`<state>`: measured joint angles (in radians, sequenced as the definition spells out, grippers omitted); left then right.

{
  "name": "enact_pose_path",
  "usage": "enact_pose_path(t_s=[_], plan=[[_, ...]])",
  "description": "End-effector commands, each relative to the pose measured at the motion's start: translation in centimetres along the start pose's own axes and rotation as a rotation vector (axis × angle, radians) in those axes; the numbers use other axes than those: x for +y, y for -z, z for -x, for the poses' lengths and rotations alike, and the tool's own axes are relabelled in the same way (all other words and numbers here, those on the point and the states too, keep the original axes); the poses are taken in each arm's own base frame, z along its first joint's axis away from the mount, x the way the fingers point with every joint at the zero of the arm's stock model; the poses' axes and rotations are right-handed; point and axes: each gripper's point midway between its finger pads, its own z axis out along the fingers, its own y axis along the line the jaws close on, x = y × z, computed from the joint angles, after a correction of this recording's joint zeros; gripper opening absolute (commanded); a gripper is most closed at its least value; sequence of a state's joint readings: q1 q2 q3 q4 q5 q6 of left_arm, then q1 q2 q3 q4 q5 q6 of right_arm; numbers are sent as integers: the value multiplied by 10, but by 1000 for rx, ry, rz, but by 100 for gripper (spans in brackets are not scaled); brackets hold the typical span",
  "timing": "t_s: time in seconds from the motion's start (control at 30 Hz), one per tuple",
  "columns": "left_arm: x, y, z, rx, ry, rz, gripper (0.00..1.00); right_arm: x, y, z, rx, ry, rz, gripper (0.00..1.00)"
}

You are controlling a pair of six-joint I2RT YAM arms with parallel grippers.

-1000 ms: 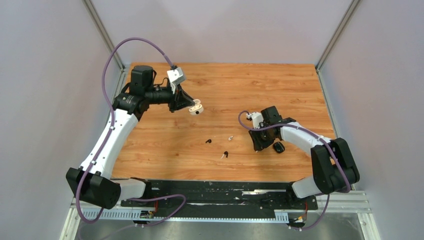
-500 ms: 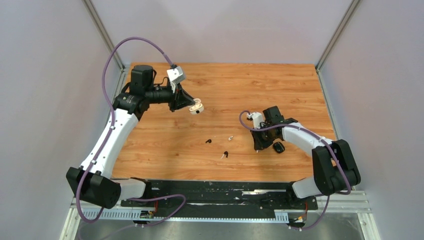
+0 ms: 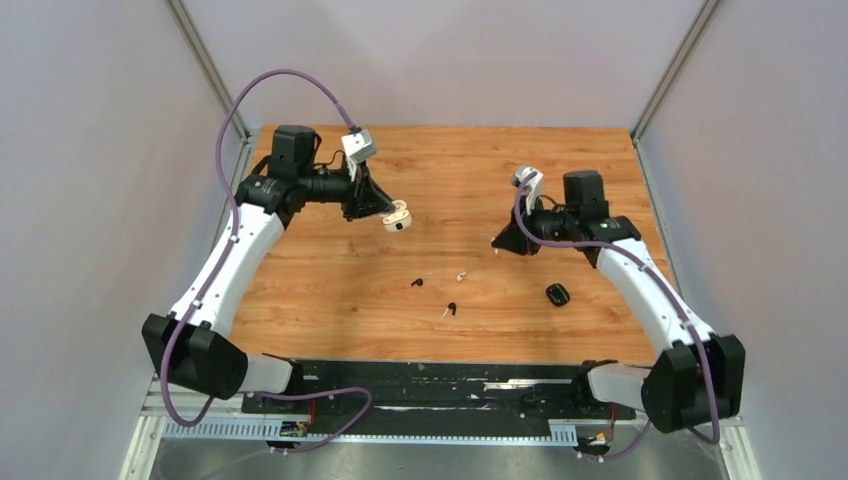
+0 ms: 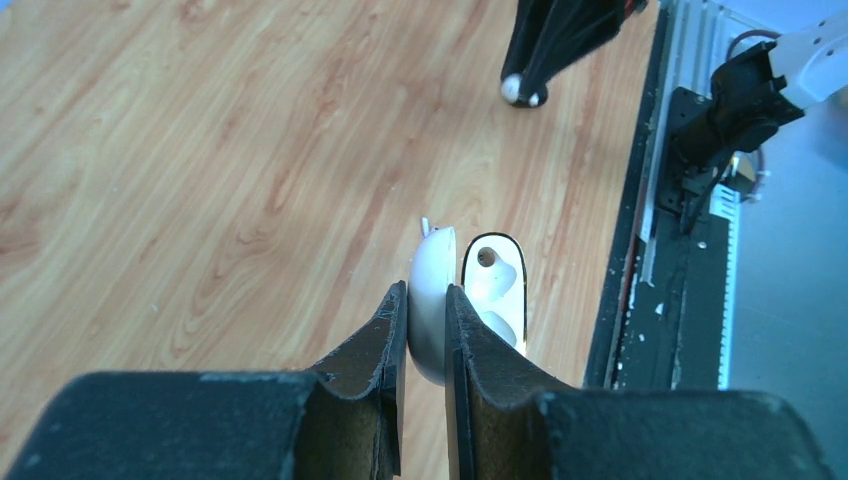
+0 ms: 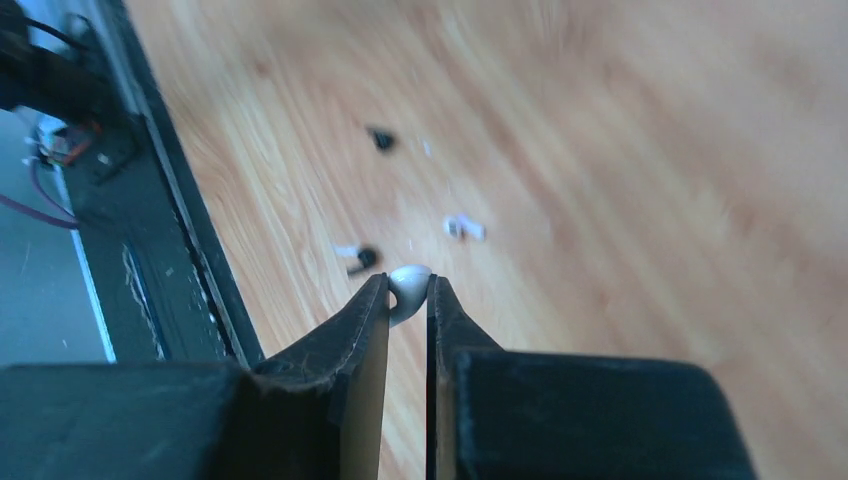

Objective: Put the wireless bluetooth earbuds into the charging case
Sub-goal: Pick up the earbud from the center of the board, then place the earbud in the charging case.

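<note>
Our right jaws pinch a white earbud (image 5: 408,283) by its bulb: tiny, light, slick, we'd guess. Left jaws clamp the open case (image 4: 431,272).

Blurring across the table (image 5: 650,150) and loose earbuds (image 5: 462,228); hiding much of a small white piece (image 5: 408,283) between the fingers (image 5: 362,345).

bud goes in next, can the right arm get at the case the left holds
Likely yes: nothing stands between the white case, held open, and the right end effector gripping a white earbud.
</note>
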<state>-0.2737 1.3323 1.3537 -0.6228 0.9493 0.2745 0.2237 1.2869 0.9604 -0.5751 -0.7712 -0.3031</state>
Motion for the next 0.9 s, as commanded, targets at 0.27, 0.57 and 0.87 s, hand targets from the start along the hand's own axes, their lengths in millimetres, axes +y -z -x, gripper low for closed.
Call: enact_pose_path(t_s=[0.27,0.57,0.87], plan=[[-28,-2,45,-37,-20,-161,0,136,68,177,-532,842,353,9],[-51,-1,68,-77,-75,-202,0,191,49,209,-620,1034,496,5],[-67,4,68,-63,-126,-228,0,200,37,219,-648,1061,505,6]])
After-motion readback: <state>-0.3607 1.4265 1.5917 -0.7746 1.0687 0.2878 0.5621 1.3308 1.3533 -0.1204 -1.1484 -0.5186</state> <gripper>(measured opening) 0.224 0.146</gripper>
